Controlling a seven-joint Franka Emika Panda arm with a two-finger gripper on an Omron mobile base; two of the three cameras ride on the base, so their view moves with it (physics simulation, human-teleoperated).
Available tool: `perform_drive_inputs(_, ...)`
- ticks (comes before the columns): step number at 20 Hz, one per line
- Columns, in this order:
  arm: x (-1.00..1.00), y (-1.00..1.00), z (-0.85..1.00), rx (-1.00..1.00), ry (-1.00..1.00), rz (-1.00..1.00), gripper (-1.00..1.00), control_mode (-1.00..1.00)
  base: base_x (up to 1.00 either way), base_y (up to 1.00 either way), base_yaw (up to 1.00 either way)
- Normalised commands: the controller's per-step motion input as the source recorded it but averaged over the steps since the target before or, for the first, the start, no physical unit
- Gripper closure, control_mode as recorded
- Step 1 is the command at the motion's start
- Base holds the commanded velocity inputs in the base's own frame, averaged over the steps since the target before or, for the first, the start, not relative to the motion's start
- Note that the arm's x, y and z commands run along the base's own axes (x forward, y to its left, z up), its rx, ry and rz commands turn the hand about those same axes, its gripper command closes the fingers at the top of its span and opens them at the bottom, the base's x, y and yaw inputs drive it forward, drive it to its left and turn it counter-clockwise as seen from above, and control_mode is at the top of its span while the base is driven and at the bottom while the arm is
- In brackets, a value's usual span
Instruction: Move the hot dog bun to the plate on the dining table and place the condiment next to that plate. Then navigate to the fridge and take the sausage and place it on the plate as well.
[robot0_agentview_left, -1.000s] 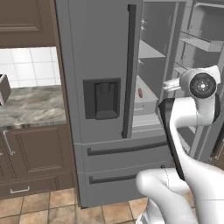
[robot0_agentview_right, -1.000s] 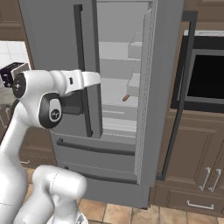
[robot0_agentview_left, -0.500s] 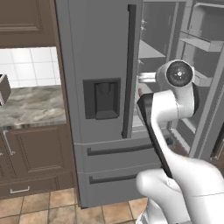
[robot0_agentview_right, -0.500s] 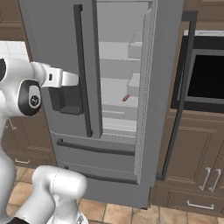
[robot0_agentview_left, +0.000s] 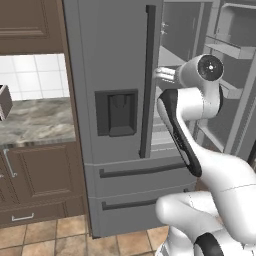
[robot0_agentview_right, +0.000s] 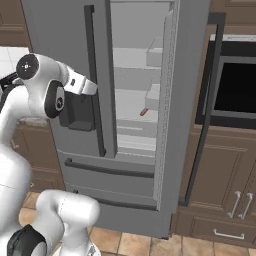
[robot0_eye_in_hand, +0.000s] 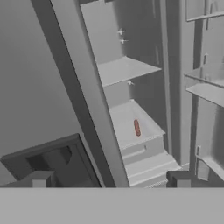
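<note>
We see the sausage (robot0_eye_in_hand: 137, 127) lying on a grey shelf (robot0_eye_in_hand: 131, 127) inside the open fridge (robot0_eye_in_hand: 52, 96).

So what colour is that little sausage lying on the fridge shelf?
Reddish-brown. The sausage shows best in the hand view.
</note>
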Motion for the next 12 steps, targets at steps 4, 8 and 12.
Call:
perform_drive_inputs(4, 0.55, 0.15, 0.00, 0.15, 0.00, 0.07, -1.00, -1.00, 0.00, 0.00, 0.00)
perform_drive_inputs(8, 0.53, 0.26, 0.00, 0.02, 0.00, 0.08, -1.00, -1.00, 0.00, 0.00, 0.00)
perform_drive_inputs(12, 0.51, 0.09, 0.00, -0.06, 0.00, 0.10, -1.00, -1.00, 0.00, 0.00, 0.00)
